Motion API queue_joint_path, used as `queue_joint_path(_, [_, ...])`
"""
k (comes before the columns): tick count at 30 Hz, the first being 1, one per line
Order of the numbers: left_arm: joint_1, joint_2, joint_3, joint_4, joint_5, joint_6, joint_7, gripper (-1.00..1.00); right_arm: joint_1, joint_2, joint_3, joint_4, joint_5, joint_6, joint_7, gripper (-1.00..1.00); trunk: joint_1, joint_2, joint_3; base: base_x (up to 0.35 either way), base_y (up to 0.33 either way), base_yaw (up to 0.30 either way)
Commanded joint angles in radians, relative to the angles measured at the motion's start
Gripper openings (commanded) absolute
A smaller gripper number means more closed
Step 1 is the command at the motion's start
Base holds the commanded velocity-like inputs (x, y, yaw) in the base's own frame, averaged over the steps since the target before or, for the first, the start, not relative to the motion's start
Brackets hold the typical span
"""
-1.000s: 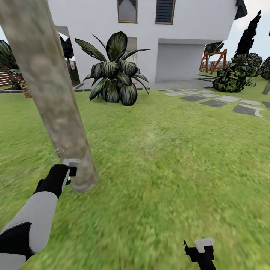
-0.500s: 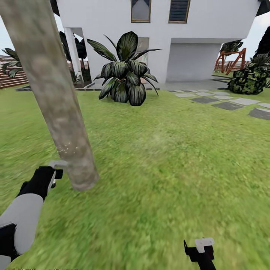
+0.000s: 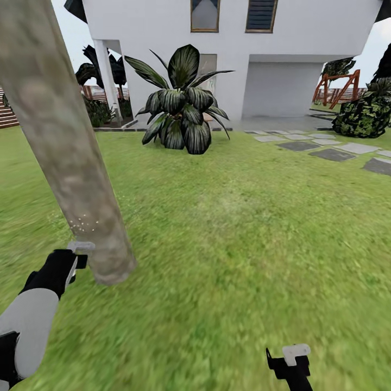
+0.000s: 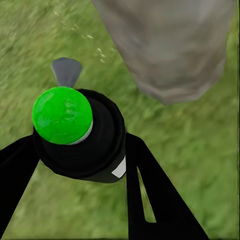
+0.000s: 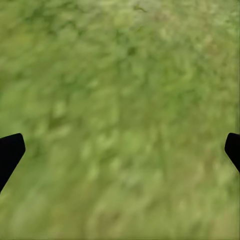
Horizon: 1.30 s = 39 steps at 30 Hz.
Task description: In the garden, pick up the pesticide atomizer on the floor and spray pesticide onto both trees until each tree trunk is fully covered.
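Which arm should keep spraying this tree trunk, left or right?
Left. The left gripper holds the pesticide atomizer right beside the tree trunk, where specks of pesticide show. The right gripper is open over the grass, holding nothing.

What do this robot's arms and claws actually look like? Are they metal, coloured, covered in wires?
The left arm has a smooth white shell over the forearm, with black sections at the wrist and near the elbow. Its left claw has two flat black fingers, one with a long slot cut through it. The right claw is black with a pale grey block on top. No cables show.
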Motion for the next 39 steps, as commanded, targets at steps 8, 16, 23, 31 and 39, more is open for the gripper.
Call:
queue_joint_path(8, [0.032,-0.052,0.007,0.026,-0.003,-0.007,-0.008,-1.0,0.0,0.0,0.0,0.0,0.0,0.0,0.0,1.0,0.0,0.0,0.0,0.002,0.0,0.17])
queue_joint_path(16, [0.056,-0.043,0.017,0.029,-0.001,-0.008,-0.002,-1.0,0.0,-0.001,0.0,0.0,0.0,0.0,0.0,1.0,0.0,0.0,0.0,0.017,-0.001,0.12])
queue_joint_path(23, [0.064,-0.035,0.023,0.031,-0.005,-0.009,0.001,-1.0,0.0,-0.002,0.0,0.0,0.0,0.0,0.0,1.0,0.0,0.0,0.0,0.289,-0.04,0.001])
queue_joint_path(31, [0.076,-0.044,0.025,0.034,-0.001,-0.013,0.003,-1.0,0.0,0.0,-0.001,0.0,-0.001,0.0,0.0,1.0,0.0,0.0,0.0,0.06,0.0,0.104])
queue_joint_path(39, [0.076,-0.067,0.027,0.088,0.001,-0.132,0.005,-1.0,0.0,-0.001,0.0,0.0,0.0,0.0,0.0,1.0,0.0,0.0,0.0,0.123,-0.082,0.112])
